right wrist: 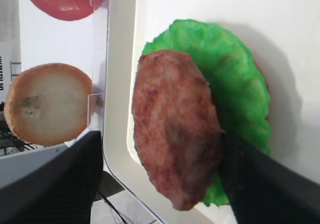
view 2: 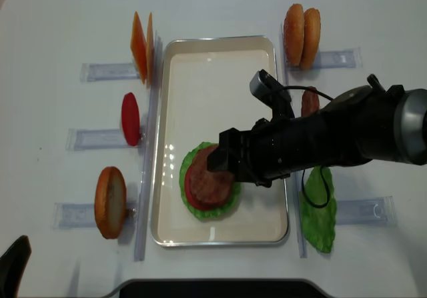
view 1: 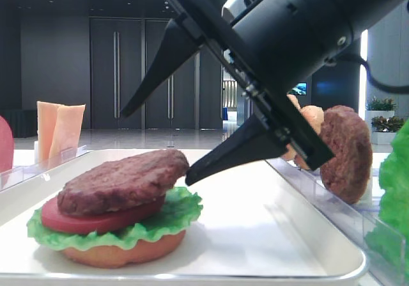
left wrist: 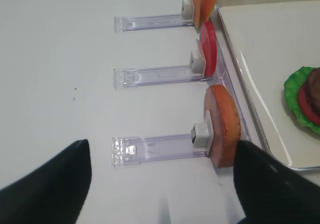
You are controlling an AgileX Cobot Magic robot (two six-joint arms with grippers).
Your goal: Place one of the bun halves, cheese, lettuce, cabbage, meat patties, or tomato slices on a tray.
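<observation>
On the white tray (view 2: 220,51) lies a stack of bun half (view 1: 121,253), lettuce (view 1: 160,225), tomato slice (view 1: 96,219) and, on top, a meat patty (view 1: 121,180). In the right wrist view the patty (right wrist: 175,134) covers most of the lettuce (right wrist: 235,78). My right gripper (view 1: 154,148) is open over the stack (view 2: 210,181), its lower fingertip at the patty's edge and the other held well clear. My left gripper (left wrist: 162,149) hangs open over the bare table by a bun half (left wrist: 225,126) upright in a clear holder.
Clear holders flank the tray: cheese (view 2: 140,45), a tomato slice (view 2: 130,118) and a bun half (view 2: 110,201) on the left; two bun halves (view 2: 301,28), a patty (view 2: 310,101) and lettuce (view 2: 319,208) on the right. A cable loops beside that lettuce.
</observation>
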